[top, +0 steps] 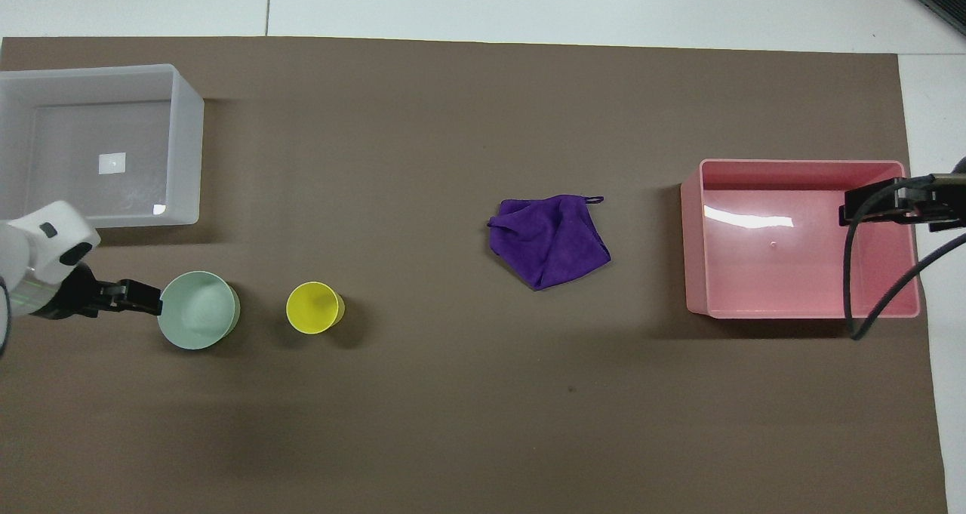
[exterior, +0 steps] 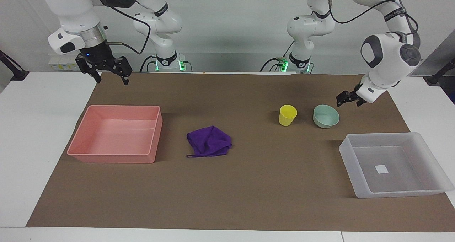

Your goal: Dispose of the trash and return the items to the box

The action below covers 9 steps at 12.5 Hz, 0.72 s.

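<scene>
left gripper (exterior: 343,100) raised by mint bowl (exterior: 326,116) | right gripper (exterior: 110,72) above pink tray, open

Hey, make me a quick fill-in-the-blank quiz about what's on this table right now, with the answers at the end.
1. The purple cloth lies on the brown mat between the yellow cup and the ____ tray.
2. The left gripper is beside the mint-green ____.
3. The translucent box holds nothing but a white ____ on its base.
4. The right gripper, jaws open, is holding ____.

Answers: pink; bowl; sticker; nothing
</scene>
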Available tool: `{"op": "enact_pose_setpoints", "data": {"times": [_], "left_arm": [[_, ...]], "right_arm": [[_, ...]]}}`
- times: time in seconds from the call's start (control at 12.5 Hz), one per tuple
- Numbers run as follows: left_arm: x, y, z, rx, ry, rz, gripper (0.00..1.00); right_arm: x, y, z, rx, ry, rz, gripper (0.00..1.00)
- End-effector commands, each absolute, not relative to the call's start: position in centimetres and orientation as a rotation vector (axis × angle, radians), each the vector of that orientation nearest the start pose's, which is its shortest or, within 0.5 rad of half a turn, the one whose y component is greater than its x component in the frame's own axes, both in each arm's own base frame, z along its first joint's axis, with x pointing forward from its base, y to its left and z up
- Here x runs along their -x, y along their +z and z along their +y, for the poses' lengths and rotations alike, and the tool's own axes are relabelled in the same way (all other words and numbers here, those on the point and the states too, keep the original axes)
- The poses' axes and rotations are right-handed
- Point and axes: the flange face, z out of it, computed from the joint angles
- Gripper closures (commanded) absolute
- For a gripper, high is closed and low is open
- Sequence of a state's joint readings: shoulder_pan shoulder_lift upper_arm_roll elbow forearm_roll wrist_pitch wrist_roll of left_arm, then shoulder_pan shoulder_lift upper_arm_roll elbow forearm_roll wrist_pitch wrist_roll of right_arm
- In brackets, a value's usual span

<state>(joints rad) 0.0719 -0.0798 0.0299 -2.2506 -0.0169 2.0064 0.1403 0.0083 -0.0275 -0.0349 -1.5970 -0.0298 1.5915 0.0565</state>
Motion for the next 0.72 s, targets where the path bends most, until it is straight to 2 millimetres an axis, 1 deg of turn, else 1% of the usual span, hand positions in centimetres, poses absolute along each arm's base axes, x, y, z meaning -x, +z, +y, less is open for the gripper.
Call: {"op": "enact_pose_setpoints", "data": {"times": [0.0,0.08,0.16,0.24,0.32,0.4,0.48,0.56,0.64], "left_arm": [[-45.4,34.2,3.5,3.171,0.168,0.097,0.0],[-45.1,32.8,3.3,3.17,0.175,0.099,0.0],[-45.2,31.7,3.3,3.169,0.211,0.101,0.33],[-45.3,31.2,3.0,3.169,0.226,0.108,0.62],[-45.5,31.3,2.6,3.168,0.222,0.12,0.83],[-45.8,31.7,2.7,3.167,0.217,0.12,1.0],[-46.1,32.0,2.7,3.168,0.227,0.112,1.0],[-46.2,32.2,2.7,3.168,0.246,0.117,1.0],[-46.7,33.0,2.8,3.169,0.256,0.115,1.0]], "right_arm": [[-54.3,62.5,-1.8,3.165,-0.044,0.106,0.0],[-54.1,62.2,-1.7,3.166,-0.039,0.088,0.0],[-54.1,61.5,-1.4,3.164,-0.034,0.09,0.0],[-54.3,61.0,-0.5,3.165,-0.044,0.073,0.0],[-55.1,60.1,1.3,3.164,-0.065,0.05,0.0],[-56.3,58.3,2.7,3.161,-0.09,0.057,0.0],[-57.8,55.6,5.0,3.157,-0.127,0.025,0.0],[-59.0,53.0,7.8,3.149,-0.161,0.017,0.0],[-60.2,50.3,10.8,3.137,-0.19,0.069,0.0]]}}
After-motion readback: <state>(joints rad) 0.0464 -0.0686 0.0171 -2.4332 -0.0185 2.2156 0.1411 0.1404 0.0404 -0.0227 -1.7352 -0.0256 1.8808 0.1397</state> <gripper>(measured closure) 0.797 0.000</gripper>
